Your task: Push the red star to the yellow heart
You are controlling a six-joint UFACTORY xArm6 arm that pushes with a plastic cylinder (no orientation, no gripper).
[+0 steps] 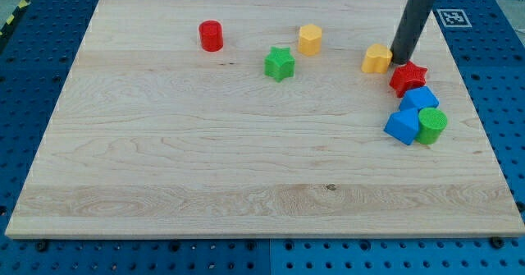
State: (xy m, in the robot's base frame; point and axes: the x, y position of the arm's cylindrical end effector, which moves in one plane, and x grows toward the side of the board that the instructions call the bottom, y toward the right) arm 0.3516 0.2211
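Note:
The red star (408,79) lies at the view's right on the wooden board (164,160). The yellow heart (377,59) sits just to its upper left, a small gap apart. My tip (401,61) stands between them, right at the star's upper left edge and just right of the heart. The dark rod rises from it toward the view's top right.
Two blue blocks (419,99) (402,126) and a green cylinder (431,125) cluster just below the red star. A yellow hexagon (309,39), a green star (279,63) and a red cylinder (211,35) lie further left. The board's right edge is near the cluster.

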